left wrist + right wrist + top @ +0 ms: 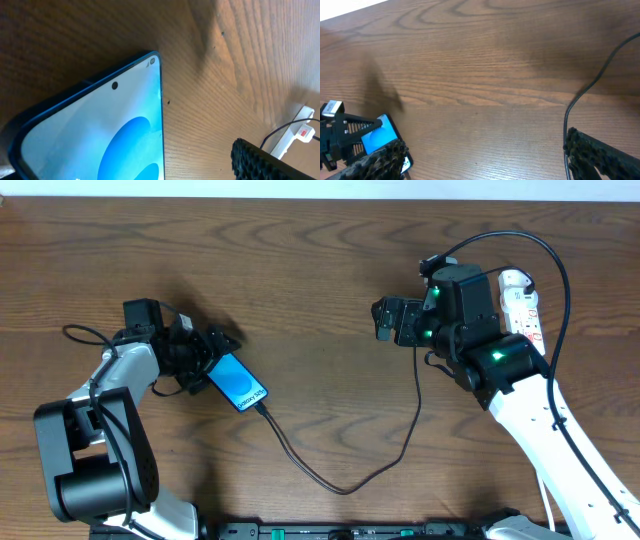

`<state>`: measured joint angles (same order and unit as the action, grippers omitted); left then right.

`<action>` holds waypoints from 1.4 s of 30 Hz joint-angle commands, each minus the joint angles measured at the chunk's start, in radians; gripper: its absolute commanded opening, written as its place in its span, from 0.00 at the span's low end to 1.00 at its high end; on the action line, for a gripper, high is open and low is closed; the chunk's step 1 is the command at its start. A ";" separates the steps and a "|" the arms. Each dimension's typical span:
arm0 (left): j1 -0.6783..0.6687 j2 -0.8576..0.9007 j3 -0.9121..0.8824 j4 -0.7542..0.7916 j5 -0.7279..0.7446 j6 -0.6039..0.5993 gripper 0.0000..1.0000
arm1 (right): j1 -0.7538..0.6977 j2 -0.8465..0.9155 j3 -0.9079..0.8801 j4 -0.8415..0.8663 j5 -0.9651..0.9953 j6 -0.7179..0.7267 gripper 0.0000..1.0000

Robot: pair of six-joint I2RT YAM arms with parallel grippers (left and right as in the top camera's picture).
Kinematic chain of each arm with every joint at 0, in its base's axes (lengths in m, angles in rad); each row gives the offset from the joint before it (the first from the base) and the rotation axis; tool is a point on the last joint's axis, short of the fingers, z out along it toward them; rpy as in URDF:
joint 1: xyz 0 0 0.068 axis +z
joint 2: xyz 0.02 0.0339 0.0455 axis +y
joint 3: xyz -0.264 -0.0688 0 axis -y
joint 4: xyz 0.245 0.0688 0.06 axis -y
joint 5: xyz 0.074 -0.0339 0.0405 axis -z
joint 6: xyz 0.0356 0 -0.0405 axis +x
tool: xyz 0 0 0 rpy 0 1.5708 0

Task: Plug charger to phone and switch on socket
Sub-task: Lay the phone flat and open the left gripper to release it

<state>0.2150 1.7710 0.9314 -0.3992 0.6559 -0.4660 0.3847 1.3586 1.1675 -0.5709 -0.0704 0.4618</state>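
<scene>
the right pincer (388, 322) hangs over bare table (300, 260) with its jaws spread wide and nothing between them; in its own wrist view the two ribbed fingers (380, 159) sit at opposite bottom corners. the left pincer (212, 362) is at the upper-left end of the phone (238, 382). one finger (260, 160) stands clear of the phone's edge and the other is hidden, so i cannot tell whether it grips or only brackets the phone.

the phone lies slantwise on the table, left of centre. the charger (345, 488) runs from the phone's lower-right end, loops toward the front edge, then climbs toward the right arm. the plug tip looks seated in the phone, though the joint is too small to be sure. the socket (520, 295) lies at the far right, partly under the right arm.

by my reading the plugging is done or nearly so, and switching on is next. that calls for the right pincer to turn back toward the socket, find the switch and press it with one fingertip, without dragging the cable.

no writing can be read: the phone's white text and the socket's red marks are too small.
</scene>
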 commanded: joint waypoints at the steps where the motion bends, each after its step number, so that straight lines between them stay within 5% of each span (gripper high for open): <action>1: 0.002 0.039 -0.036 -0.048 -0.074 0.014 0.91 | -0.003 -0.005 0.005 -0.002 0.012 -0.014 0.99; 31: 0.003 0.039 -0.035 -0.230 -0.108 0.008 0.91 | -0.003 0.000 0.005 -0.024 0.012 -0.014 0.99; 42: 0.003 0.039 -0.028 -0.225 -0.128 -0.081 0.91 | -0.003 0.023 0.005 -0.024 0.014 -0.015 0.99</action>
<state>0.2150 1.7691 0.9340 -0.6220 0.6552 -0.5358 0.3847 1.3754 1.1675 -0.5945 -0.0704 0.4618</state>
